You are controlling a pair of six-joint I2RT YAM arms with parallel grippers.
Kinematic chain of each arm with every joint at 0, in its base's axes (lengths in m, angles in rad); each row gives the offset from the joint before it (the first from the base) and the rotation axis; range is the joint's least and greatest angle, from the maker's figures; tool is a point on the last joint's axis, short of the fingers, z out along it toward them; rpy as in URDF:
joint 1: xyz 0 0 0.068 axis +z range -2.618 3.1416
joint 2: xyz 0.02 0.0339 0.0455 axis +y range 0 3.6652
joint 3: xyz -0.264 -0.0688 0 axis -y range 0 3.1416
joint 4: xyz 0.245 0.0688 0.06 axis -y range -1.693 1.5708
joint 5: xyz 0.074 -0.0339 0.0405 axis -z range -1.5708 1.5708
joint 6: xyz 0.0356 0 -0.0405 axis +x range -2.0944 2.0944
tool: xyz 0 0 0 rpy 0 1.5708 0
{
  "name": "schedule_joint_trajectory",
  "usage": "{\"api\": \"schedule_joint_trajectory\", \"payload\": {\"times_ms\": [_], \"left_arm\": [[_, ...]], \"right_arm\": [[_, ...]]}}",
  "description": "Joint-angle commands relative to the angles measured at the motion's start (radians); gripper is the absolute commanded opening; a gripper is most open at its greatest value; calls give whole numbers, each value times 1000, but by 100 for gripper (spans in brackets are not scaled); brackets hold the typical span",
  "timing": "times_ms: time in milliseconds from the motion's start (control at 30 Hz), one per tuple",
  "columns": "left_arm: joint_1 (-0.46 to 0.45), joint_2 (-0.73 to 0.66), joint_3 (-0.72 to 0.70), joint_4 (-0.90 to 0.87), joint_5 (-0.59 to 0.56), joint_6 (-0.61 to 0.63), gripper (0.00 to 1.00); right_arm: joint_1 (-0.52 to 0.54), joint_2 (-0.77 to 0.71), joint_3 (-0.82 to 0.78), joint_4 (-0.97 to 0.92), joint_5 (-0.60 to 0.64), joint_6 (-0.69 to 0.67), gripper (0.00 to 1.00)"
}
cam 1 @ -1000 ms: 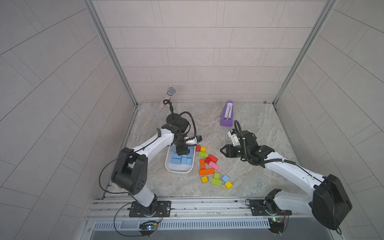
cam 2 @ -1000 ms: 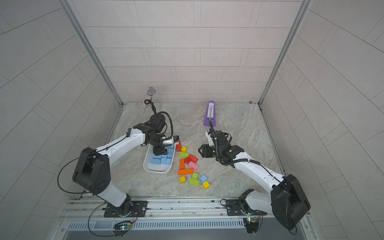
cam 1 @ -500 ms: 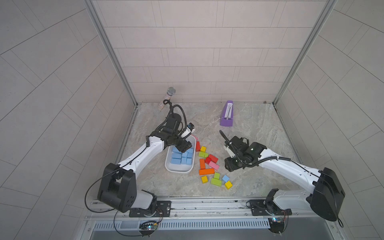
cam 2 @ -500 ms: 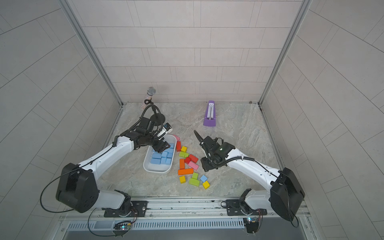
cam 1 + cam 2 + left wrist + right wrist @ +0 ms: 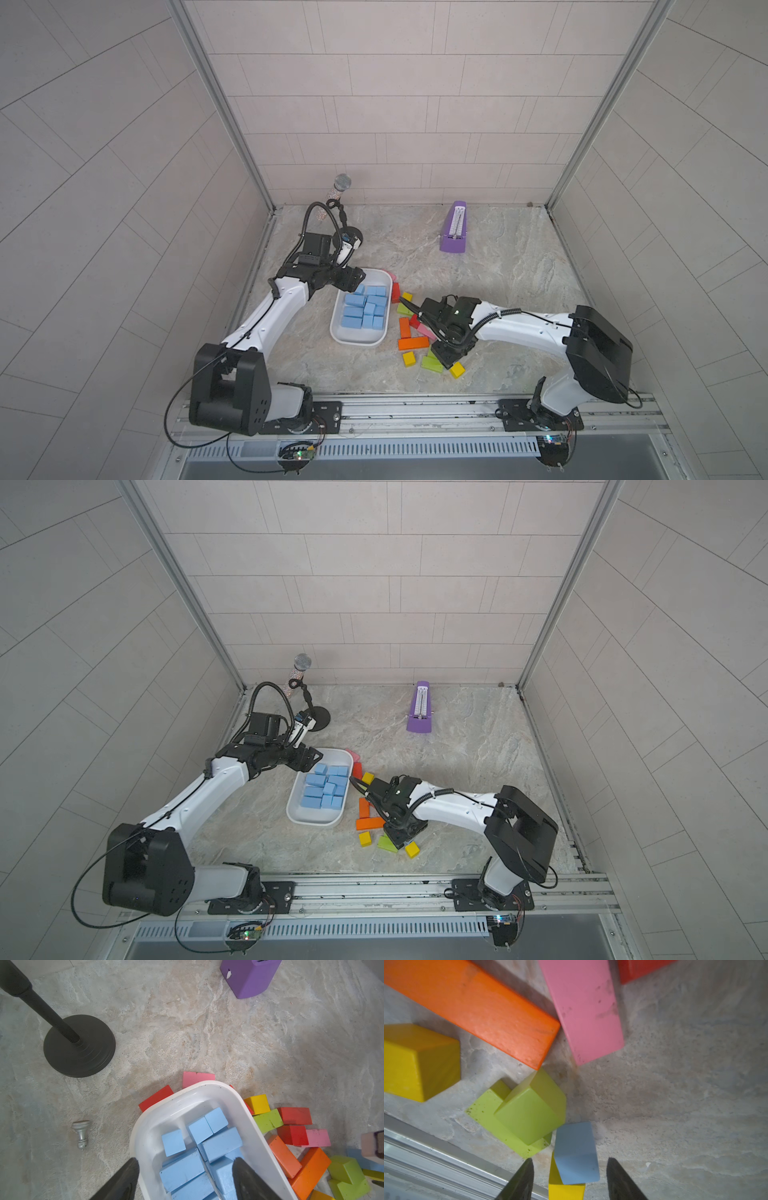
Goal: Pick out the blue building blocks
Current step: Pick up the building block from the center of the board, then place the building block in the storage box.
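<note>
Since most of the blue building blocks [image 5: 365, 309] already lie piled in the white tray [image 5: 357, 343], the job looks nearly done. Only one loose blue cube [image 5: 576, 1153] shows outside it, just beside a green block [image 5: 529, 1113] and a yellow block [image 5: 566, 1190], with the right gripper [image 5: 570, 1160] lowered over it, fingers apart either side, not clamped. The left gripper [image 5: 185, 1165] hangs over the tray's rim, fingers apart, empty.
</note>
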Motion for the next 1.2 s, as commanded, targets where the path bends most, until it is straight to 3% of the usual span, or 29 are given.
{"api": "schedule_joint_trajectory", "payload": {"times_ms": [0, 233, 400, 500, 800, 933, 1167], "left_arm": [[8, -30, -29, 44, 26, -24, 76], [14, -33, -47, 63, 37, -24, 76], [21, -29, -49, 63, 40, -27, 76], [33, -41, -51, 67, 36, -38, 76], [92, -96, -66, 100, -35, -101, 83], [151, -121, -69, 109, -83, -116, 87], [286, -144, -95, 147, -28, -186, 89]], "right_arm": [[1, 23, 20, -34, 46, -16, 58], [1, 51, 11, -8, 34, -22, 53], [1, 33, 15, -10, 31, -20, 26], [1, -2, 32, -33, 51, -19, 21], [2, -96, 242, -131, 123, -37, 20], [4, -64, 355, -69, 136, -62, 19], [15, 72, 527, 96, 60, -116, 19]]}}
